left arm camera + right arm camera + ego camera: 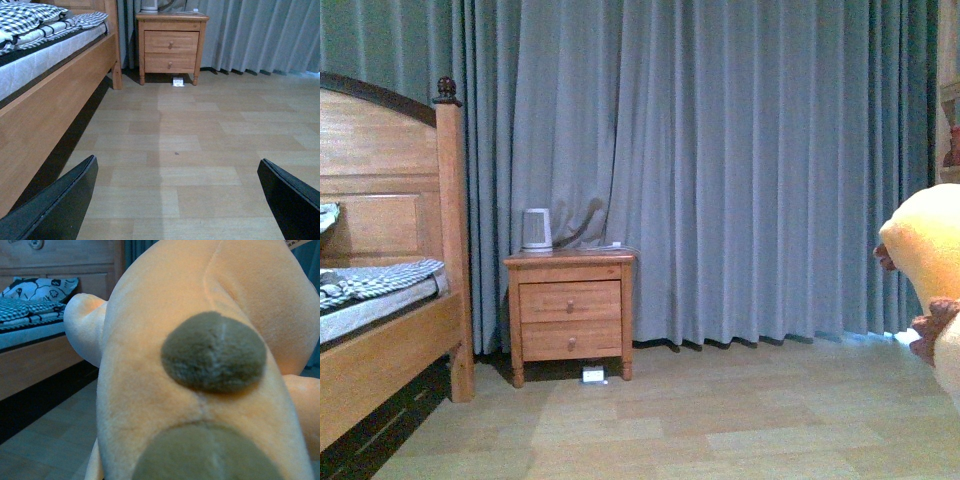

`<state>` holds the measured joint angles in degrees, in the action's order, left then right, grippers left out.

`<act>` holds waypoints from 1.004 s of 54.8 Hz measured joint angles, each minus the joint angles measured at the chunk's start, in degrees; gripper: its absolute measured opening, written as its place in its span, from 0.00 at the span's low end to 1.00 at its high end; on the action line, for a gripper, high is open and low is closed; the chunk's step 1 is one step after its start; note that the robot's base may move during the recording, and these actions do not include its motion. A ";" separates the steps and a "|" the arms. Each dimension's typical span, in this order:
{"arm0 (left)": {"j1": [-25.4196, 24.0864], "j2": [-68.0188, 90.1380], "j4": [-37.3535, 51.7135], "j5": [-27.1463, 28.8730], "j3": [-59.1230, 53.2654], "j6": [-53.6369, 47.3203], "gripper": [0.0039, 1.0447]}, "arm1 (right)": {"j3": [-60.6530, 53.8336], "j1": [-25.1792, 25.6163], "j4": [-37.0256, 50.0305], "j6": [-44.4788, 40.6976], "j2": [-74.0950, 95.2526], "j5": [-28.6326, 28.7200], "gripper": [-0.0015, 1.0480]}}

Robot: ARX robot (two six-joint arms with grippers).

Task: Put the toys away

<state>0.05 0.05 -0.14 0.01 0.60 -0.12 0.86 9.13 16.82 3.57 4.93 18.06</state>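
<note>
The plush [928,262] sat at the far right edge of the front view, only partly in frame, its yellow-orange body up off the floor [720,420] with a couple of brownish bits poking out on its left side. In the right wrist view it filled nearly everything: orange fur up close, one round dark spot [214,351] in the middle and another at the frame's edge. The right gripper's fingers didn't show anywhere, so no telling whether they were gripping the plush or not.

The left gripper [177,161] hung low over bare wood floor, its two black fingers [60,200] spread wide with nothing between them.

Rest of the room: a wooden bed [380,340] on the left with checked bedding [30,20], and a nightstand [570,310] just beside its post, against the grey-blue curtain [740,170]. A white appliance [537,229] stood on top of the nightstand, and a small white thing [593,375] lay on the floor underneath. The plush was well apart from all of that.
</note>
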 joint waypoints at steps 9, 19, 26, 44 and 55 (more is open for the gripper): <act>0.00 -0.02 0.00 0.00 0.00 0.00 0.95 | 0.00 -0.02 0.00 0.00 0.00 0.11 0.17; 0.00 -0.02 0.00 -0.02 0.00 0.00 0.95 | 0.00 -0.02 0.00 0.00 0.00 0.17 0.17; 0.00 -0.02 0.00 0.00 0.00 0.00 0.95 | 0.00 0.00 0.00 0.00 0.00 0.02 0.17; 0.00 -0.02 0.00 -0.02 0.00 0.00 0.95 | 0.00 -0.02 0.00 0.00 -0.02 0.02 0.17; 0.00 0.00 0.00 -0.02 0.00 -0.02 0.95 | 0.00 -0.02 0.00 0.00 -0.02 0.09 0.17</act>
<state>0.05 0.05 -0.14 -0.01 0.60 -0.14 0.86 9.10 16.82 3.57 4.91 18.15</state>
